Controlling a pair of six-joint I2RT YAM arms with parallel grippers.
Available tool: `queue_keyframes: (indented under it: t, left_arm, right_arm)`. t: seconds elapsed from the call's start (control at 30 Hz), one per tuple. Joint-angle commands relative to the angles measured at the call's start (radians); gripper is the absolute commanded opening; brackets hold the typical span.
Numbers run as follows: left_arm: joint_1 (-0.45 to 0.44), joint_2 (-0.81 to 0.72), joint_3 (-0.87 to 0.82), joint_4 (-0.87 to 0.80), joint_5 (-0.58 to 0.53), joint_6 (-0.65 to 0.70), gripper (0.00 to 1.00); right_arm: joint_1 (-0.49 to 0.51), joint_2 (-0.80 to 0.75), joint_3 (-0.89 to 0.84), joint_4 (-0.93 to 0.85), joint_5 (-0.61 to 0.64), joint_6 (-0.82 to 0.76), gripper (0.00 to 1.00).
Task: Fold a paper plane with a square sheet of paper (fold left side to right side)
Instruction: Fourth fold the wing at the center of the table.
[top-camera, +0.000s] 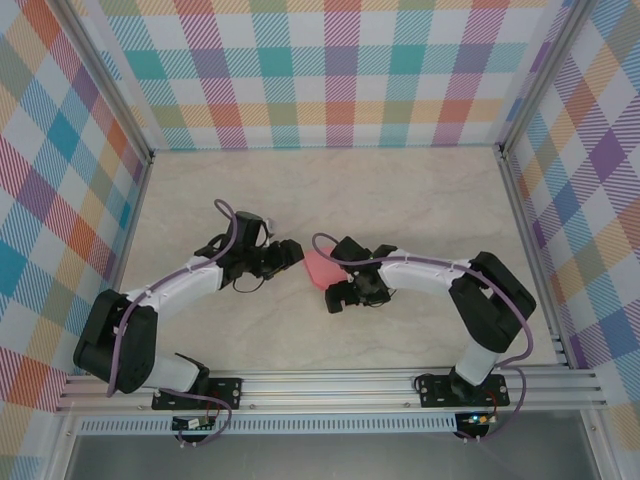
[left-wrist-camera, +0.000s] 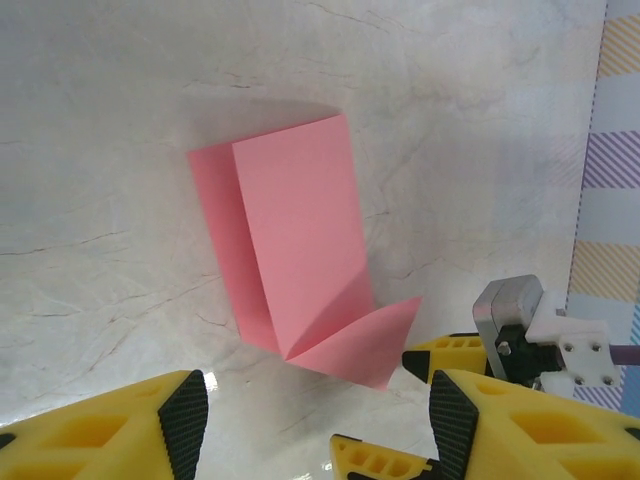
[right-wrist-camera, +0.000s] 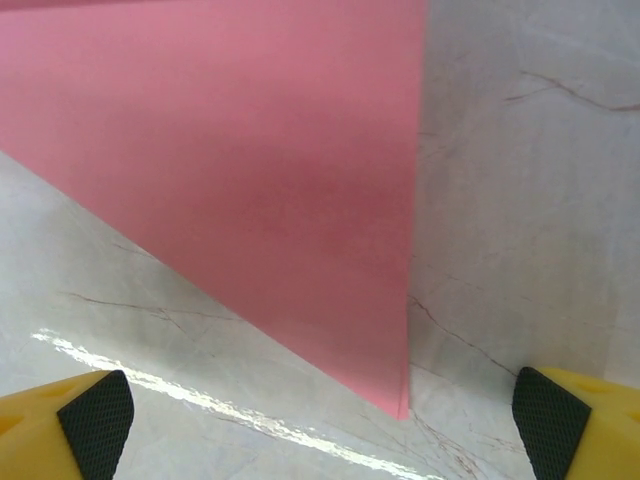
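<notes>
The pink sheet of paper (top-camera: 320, 267) lies on the marble table (top-camera: 400, 200) between my two grippers, partly folded. In the left wrist view the paper (left-wrist-camera: 295, 240) has one long flap standing up along a crease and a diagonal flap at its near end. My left gripper (left-wrist-camera: 318, 425) hovers just short of that near end, open, with nothing between its pads. From above, the left gripper (top-camera: 293, 252) sits at the paper's left edge. My right gripper (right-wrist-camera: 322, 430) is open too, and the paper's pointed corner (right-wrist-camera: 398, 400) lies flat just ahead of it.
The right gripper's yellow fingers (left-wrist-camera: 447, 356) show at the lower right of the left wrist view, close to the paper's diagonal flap. Checked walls (top-camera: 320, 70) and an aluminium rail (top-camera: 330, 385) enclose the table. Open marble stretches behind the grippers.
</notes>
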Motion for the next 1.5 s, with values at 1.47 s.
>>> queue_keyframes:
  t: [1.47]
  left_arm:
    - [-0.095,0.342,-0.006,0.466,0.154,-0.247,0.47]
  right_arm:
    - [0.16,-0.394,-0.22,0.249,0.17,-0.223,0.89]
